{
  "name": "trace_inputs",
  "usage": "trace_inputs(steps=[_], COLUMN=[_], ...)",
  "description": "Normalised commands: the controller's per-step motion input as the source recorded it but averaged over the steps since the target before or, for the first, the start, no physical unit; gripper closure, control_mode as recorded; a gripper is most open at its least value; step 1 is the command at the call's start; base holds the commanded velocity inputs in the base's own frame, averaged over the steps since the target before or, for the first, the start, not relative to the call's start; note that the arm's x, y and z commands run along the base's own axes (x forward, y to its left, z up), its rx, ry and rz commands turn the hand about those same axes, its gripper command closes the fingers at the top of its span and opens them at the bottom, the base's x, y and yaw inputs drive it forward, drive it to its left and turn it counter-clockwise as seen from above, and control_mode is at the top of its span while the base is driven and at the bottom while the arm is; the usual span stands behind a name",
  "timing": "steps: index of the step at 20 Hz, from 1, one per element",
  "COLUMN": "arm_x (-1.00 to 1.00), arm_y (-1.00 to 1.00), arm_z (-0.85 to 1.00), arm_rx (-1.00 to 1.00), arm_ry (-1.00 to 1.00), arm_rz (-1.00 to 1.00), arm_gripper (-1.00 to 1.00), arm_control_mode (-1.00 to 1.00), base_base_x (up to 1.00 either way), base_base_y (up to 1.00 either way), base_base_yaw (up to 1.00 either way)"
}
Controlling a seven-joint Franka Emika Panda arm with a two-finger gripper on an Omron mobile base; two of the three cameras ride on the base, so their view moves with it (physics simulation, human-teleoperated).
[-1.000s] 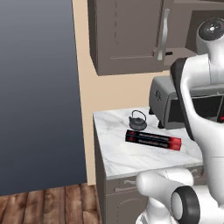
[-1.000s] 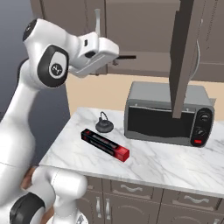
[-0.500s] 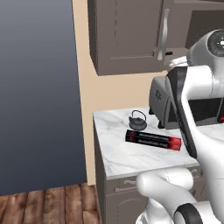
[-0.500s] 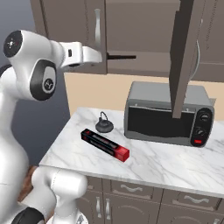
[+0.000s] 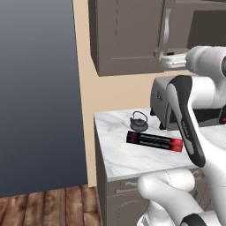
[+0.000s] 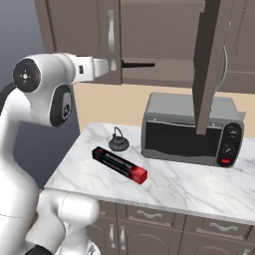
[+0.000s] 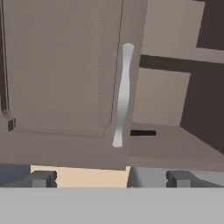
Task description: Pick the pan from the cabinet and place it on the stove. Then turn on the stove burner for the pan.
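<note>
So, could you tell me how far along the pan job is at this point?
Done: one cabinet door stands open. In hand: the open gripper hangs empty in front of the closed door's silver handle, near a dark pan handle inside the cabinet. Left: lifting the pan out, setting it on the stove, turning on its burner.

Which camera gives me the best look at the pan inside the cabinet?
The right base view: the pan's black handle juts out past the closed door's edge. The hand view catches a short dark piece on the shelf. The left base view leaves the open cabinet too dark to tell.
</note>
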Motion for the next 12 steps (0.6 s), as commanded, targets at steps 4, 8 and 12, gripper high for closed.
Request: trace_inputs(steps=[4, 8, 12], arm_x=[0.18, 0.19, 0.35], arm_y=[0.04, 0.0, 0.03], arm_z=[0.35, 0.2, 0.01], arm_rx=[0.05, 0.0, 0.0], arm_ry=[-0.27, -0.21, -0.11], arm_rz=[0.08, 0.04, 0.01], arm_gripper=[-1.0, -1.0, -1.0], arm_control_mode=[-1.0, -1.0, -1.0], base_base_x=[0.0, 0.0, 0.0], base_base_y=[0.0, 0.0, 0.0], base_base_yaw=[0.0, 0.0, 0.0])
